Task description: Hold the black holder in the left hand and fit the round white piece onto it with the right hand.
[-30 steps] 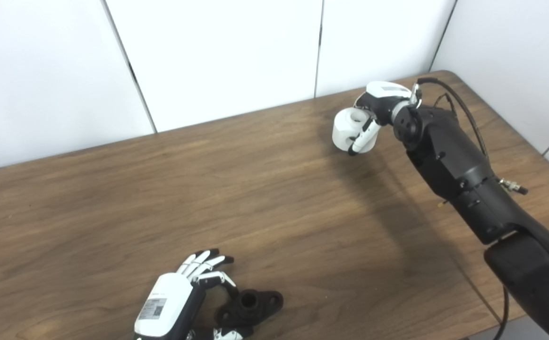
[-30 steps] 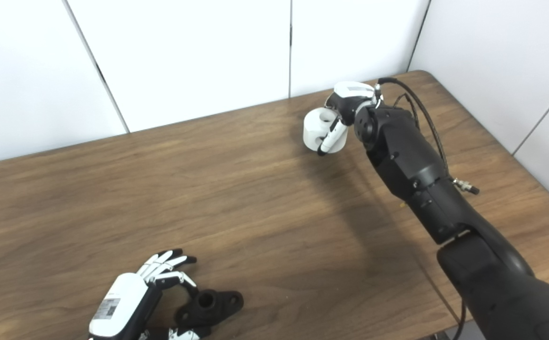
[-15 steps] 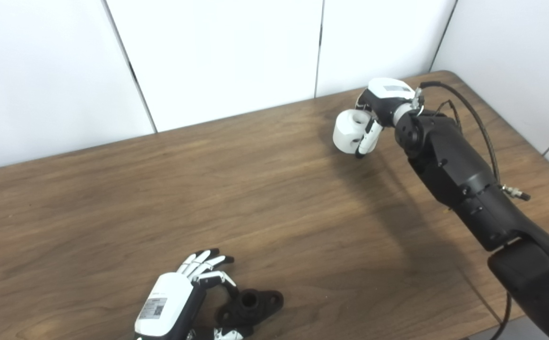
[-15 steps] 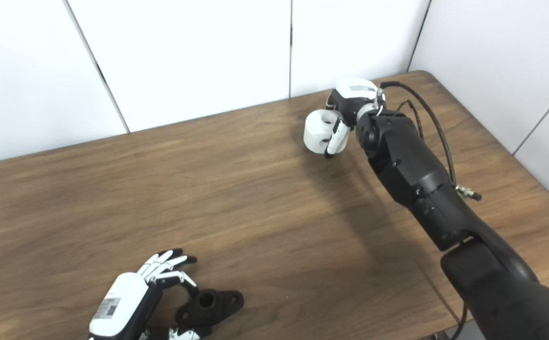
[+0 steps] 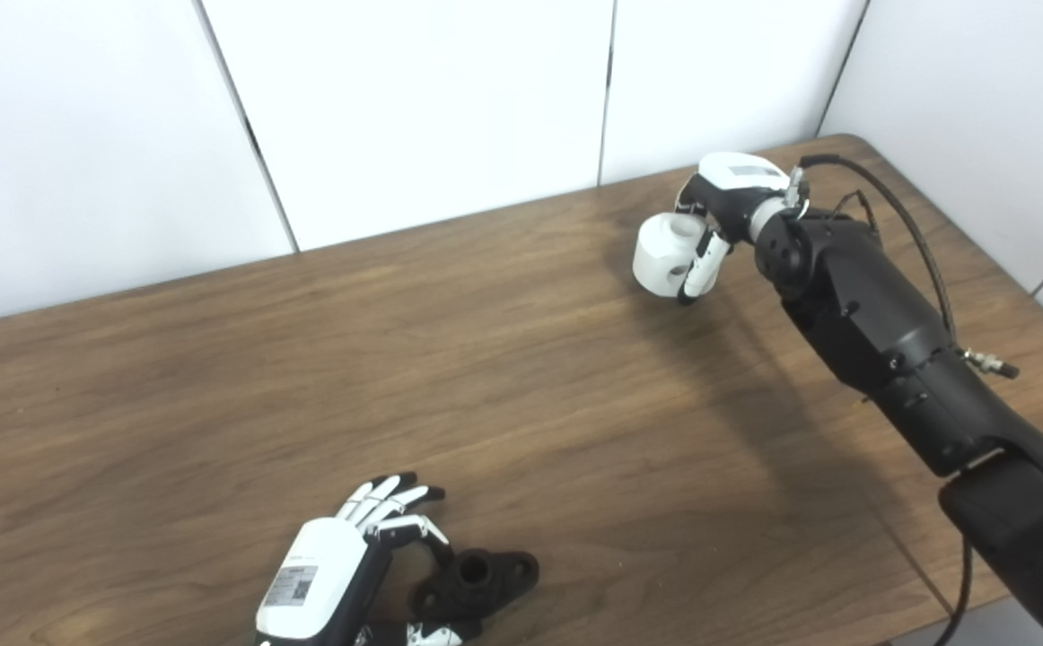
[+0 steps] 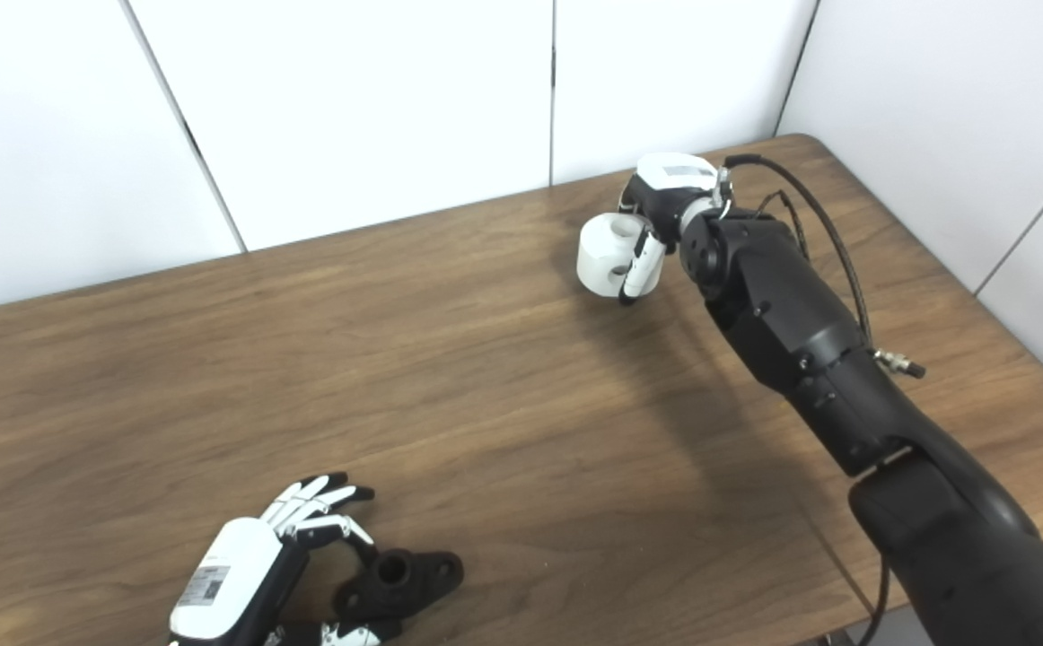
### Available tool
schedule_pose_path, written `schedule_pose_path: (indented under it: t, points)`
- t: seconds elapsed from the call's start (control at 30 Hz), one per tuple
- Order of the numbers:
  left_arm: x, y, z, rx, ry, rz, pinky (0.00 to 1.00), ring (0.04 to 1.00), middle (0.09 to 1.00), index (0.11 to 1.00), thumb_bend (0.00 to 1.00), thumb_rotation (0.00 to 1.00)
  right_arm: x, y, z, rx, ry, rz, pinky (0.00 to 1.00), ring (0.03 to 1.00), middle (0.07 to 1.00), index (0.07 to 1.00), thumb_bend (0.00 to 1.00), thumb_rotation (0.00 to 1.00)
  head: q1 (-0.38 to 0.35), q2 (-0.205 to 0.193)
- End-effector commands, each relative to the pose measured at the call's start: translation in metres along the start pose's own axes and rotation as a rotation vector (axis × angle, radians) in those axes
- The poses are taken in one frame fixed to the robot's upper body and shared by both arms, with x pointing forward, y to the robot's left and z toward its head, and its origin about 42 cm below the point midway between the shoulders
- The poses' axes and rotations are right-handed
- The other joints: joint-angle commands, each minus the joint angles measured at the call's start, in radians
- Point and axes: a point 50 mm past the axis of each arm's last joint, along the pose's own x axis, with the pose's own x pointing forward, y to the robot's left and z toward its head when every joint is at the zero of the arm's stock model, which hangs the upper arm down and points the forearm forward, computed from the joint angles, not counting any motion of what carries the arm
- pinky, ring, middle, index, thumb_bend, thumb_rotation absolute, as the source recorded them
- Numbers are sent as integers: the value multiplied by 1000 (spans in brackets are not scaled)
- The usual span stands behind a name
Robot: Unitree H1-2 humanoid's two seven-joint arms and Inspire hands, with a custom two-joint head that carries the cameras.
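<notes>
The black holder [image 5: 483, 579] lies flat on the wooden table [image 5: 306, 377] near the front edge; it has a round socket and a flange with a hole. My left hand [image 5: 333, 581] rests just left of it, fingers apart, one finger and the thumb on either side of the holder's left end. My right hand [image 5: 721, 199] is at the far right of the table, shut on the round white piece [image 5: 668, 254], a thick cylinder with a hole in its top. I cannot tell whether the piece touches the table.
White wall panels [image 5: 414, 108] stand behind the table's far edge. The table's right edge and rounded corner [image 5: 854, 142] are close to my right arm [image 5: 880, 332], which has loose black cables along it.
My right wrist has turned a little with the white piece, and the forearm has swung slightly to the right. The left hand and the black holder have not moved.
</notes>
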Motion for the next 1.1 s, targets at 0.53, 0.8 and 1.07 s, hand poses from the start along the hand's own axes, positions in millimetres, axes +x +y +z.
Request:
schedule_pose_path:
  t: [0.53,0.8,1.07]
  points:
    - [2,-12,2,8,43,-86,923,928,841,492,506,62,-60,-67,41,-42,-231,-160,553,469,458,488,533,2,58,27]
    - [7,-14,7,10,39,-85,925,921,836,492,507,61,-94,-66,63,-23,-348,-174,317,309,404,501,528,1,98,37]
    - [12,-16,12,5,36,-82,925,919,834,491,507,59,-119,-67,76,-37,-439,-178,371,335,404,498,529,2,141,58]
